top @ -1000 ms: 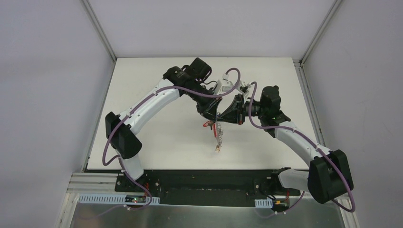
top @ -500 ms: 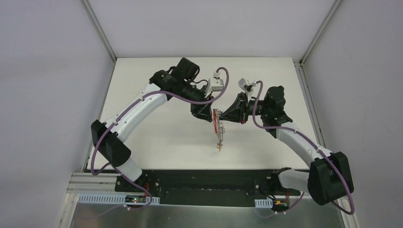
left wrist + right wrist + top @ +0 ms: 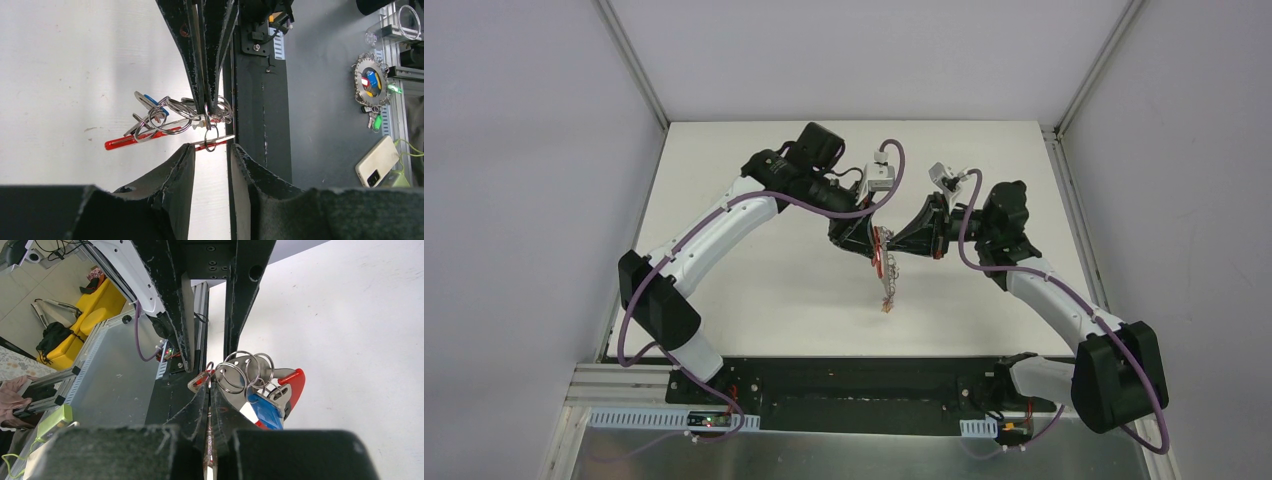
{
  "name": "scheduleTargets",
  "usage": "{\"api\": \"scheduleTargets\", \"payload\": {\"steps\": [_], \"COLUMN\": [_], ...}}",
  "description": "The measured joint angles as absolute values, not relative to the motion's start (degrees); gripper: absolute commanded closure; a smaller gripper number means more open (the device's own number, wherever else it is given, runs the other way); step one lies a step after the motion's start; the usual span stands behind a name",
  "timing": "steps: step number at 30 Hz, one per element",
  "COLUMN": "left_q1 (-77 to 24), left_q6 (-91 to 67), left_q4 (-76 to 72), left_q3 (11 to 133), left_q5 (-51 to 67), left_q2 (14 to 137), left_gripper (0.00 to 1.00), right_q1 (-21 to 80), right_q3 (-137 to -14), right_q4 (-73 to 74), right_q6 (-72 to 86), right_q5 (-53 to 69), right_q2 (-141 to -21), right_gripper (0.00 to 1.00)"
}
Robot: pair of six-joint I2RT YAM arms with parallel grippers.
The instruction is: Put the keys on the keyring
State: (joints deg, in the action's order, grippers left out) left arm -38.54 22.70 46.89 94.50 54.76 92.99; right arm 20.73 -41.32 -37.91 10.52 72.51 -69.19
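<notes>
The right gripper (image 3: 210, 386) has its 2 fingers pressed together on a ring of the grey metal keyring with a thick red curved band (image 3: 165, 120), over the middle of the white table (image 3: 724, 300). The left gripper (image 3: 212, 147) fingers stand apart, the keyring's red and silver edge across their gap.

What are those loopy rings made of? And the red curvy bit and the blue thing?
On the keyring, the rings look like bare steel: grey, thin and shiny, catching light. The red band looks like smooth plastic, glossy with even colour, though painted metal is possible. The blue key head seems plastic too: solid colour, soft shine.
</notes>
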Motion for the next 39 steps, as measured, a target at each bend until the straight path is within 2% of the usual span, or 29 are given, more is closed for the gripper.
{"api": "scheduleTargets", "payload": {"steps": [6, 13, 26, 39], "left_q1": [-38.54, -38.54, -38.50, -38.48], "left_q6": [21.61, 19.88, 15.75, 9.89], "left_q4": [45.89, 45.74, 46.15, 40.58], "left_q3": [94.50, 95.98, 96.97, 92.09], "left_q5": [55.59, 56.62, 59.40, 63.31], "left_q2": [93.03, 95.26, 97.58, 97.58], "left_gripper": [0.78, 1.00, 1.00, 1.00], "right_q1": [20.64, 20.60, 20.38, 19.68], "right_q3": [-41.28, -40.64, -40.36, -37.78], "right_q4": [-37.95, -38.09, -39.11, -43.81], "right_q6": [10.52, 10.55, 11.77, 15.38], "right_q5": [72.51, 72.55, 72.47, 72.53], "right_q2": [-69.19, -69.19, -69.10, -68.20], "right_gripper": [1.00, 1.00, 1.00, 1.00]}}
